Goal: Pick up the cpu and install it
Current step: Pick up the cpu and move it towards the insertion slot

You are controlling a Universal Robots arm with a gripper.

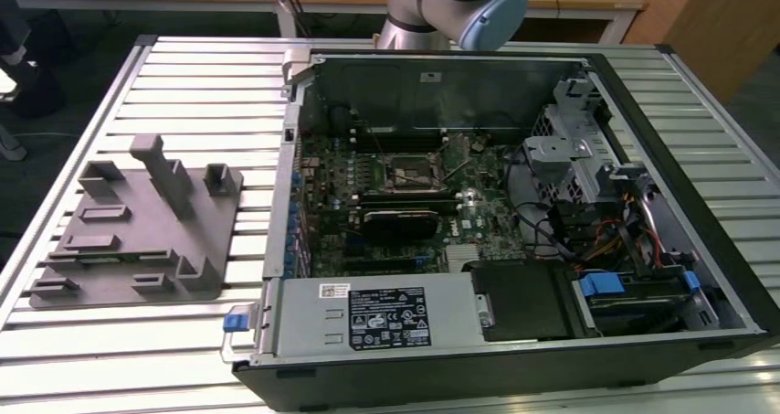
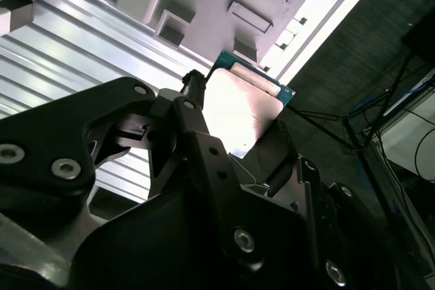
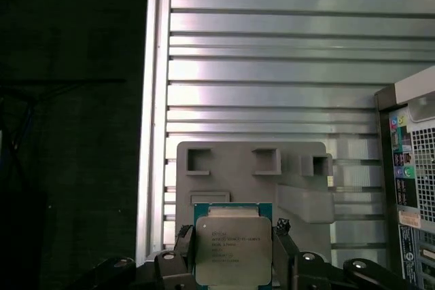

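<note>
The cpu, a flat square chip with a silvery lid and a green edge, sits between the two black fingers of my gripper, which is shut on it. In the second wrist view the cpu shows bright, clamped from both sides by the fingers. It hangs above the slatted table, just off the grey fixture. In the exterior view, the square metal-framed socket lies on the motherboard inside the open computer case.
The grey fixture with slots and upright posts lies on the slatted aluminium table at the exterior view's left. The arm rises behind the case. The case's rear panel is beside the fixture. A dark floor lies past the table edge.
</note>
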